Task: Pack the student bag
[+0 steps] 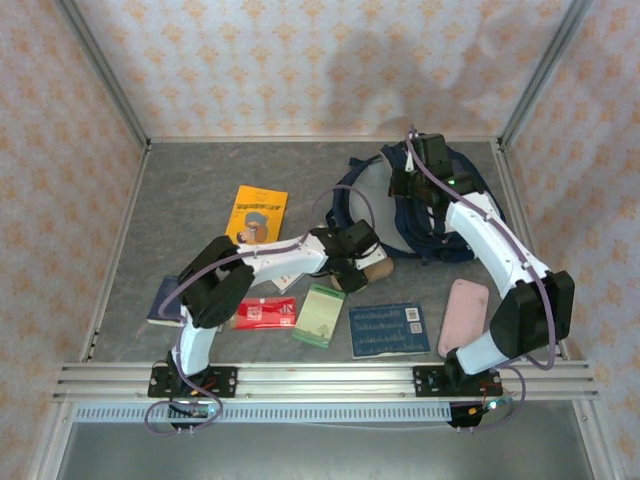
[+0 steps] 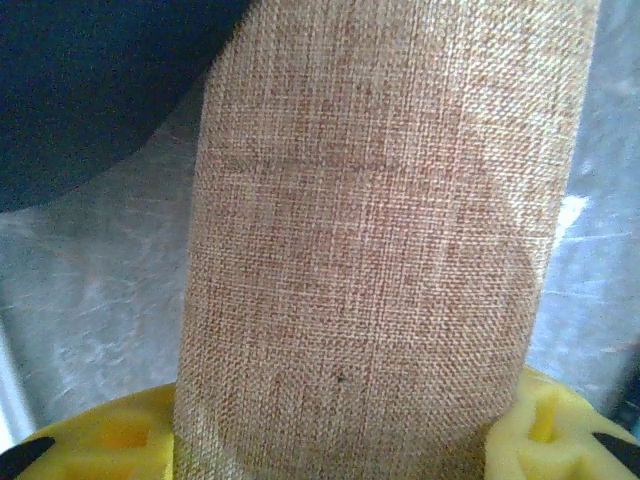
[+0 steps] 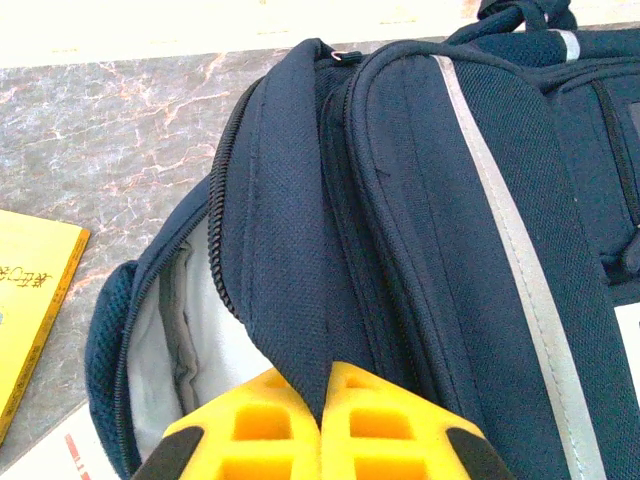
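The student bag (image 1: 400,222), dark navy with a grey stripe, lies at the back right of the table. Its main zip is open and pale lining (image 3: 185,330) shows inside. My right gripper (image 3: 325,405) is shut on the navy flap at the edge of that opening and holds it up. My left gripper (image 2: 330,445) is near the table's middle, its yellow fingers (image 2: 545,430) pressed against both sides of a tan burlap pouch (image 2: 370,250). From above, the pouch (image 1: 377,270) sits just left of and in front of the bag.
A yellow book (image 1: 257,215) lies left of the bag. Along the front lie a dark book (image 1: 165,300), a red packet (image 1: 265,313), a green notebook (image 1: 320,315), a blue book (image 1: 389,330) and a pink case (image 1: 463,317). Patterned walls enclose the table.
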Controlling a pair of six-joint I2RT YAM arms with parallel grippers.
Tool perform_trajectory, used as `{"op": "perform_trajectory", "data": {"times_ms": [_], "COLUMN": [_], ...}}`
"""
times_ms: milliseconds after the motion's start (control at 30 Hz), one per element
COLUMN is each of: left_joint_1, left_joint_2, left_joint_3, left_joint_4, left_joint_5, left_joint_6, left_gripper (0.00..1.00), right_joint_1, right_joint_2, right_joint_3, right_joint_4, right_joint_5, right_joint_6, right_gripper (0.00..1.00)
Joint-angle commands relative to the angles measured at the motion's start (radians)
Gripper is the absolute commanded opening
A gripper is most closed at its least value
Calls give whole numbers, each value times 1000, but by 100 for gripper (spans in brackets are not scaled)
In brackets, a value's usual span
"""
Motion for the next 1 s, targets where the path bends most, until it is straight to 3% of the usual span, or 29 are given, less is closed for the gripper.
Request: {"op": "perform_trajectory", "data": {"times_ms": [0,300,567,800,967], "left_joint_1": [7,9,24,137,220], "left_joint_2": [-165,-438,-597,-579,-445], "left_joint_3": [-3,-137,-165,-89,53], "left_joint_4": [-13,-41,-79,-92,-131], "left_joint_5": [-22,-42,-50,54,113], "left_joint_6": [-67,-233,-366,-505,-680], "left_gripper": [19,15,16,16,19], "right_joint_1": [-9,-9,-9,-8,-9], "right_joint_2": [-69,-92,-101,-100,-76], "right_joint_3": [4,-17,-33,-44,-30], "right_joint_4": [55,81,107,150,200], "right_joint_5": [62,47,-80,-186,-277], "right_joint_6": [35,68,78,237,424], "right_gripper": [0,0,0,0,0]}}
